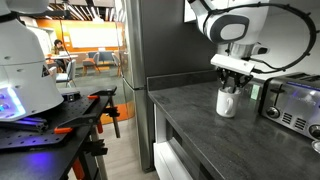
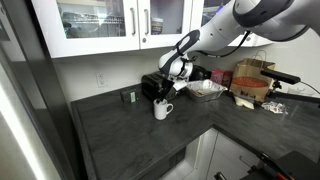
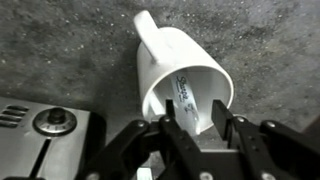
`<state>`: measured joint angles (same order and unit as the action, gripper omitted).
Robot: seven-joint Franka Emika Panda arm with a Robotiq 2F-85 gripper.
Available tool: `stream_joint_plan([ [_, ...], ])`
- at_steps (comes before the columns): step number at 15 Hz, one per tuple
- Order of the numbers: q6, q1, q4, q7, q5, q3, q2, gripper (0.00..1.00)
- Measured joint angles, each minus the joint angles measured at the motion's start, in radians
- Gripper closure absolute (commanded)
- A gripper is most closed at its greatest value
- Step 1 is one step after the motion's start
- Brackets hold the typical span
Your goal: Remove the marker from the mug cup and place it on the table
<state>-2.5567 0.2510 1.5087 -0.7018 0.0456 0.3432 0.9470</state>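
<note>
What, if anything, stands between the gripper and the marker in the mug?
Nothing visible. In the wrist view the open gripper hangs over the mug cup, whose mouth is uncovered, and the marker shows inside. The toaster stands off to one side.

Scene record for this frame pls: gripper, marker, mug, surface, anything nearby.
gripper: Robotiq gripper, jaws apart, just above the mug mouth
marker: slim marker pen with printed barrel, inside the mug, colour unreadable in wrist view
mug: plain white ceramic mug, upright, side handle
surface: dark grey stone-look countertop, mug stands on it
nearby: chrome toaster beside the mug
task state: marker not yet out
</note>
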Motion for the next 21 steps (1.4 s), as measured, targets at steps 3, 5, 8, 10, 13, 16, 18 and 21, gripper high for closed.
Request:
stream_joint_plan([
  [3, 0.011, 0.0, -0.011, 0.0, 0.0, 0.001, 0.019, 0.53],
  [5, 0.02, -0.003, -0.024, 0.0, 0.0, 0.003, 0.034, 0.53],
  [8, 0.034, -0.006, -0.05, -0.002, 0.0, 0.008, 0.053, 0.64],
  [10, 0.044, -0.007, -0.066, -0.006, 0.0, 0.012, 0.065, 0.81],
  [13, 0.062, -0.008, -0.089, -0.019, 0.0, 0.013, 0.084, 0.98],
  [16, 0.073, -0.008, -0.104, -0.021, 0.0, 0.013, 0.092, 0.94],
  [18, 0.073, -0.008, -0.106, -0.021, 0.0, 0.013, 0.092, 0.94],
  [21, 0.073, -0.007, -0.109, -0.026, 0.0, 0.013, 0.088, 0.94],
])
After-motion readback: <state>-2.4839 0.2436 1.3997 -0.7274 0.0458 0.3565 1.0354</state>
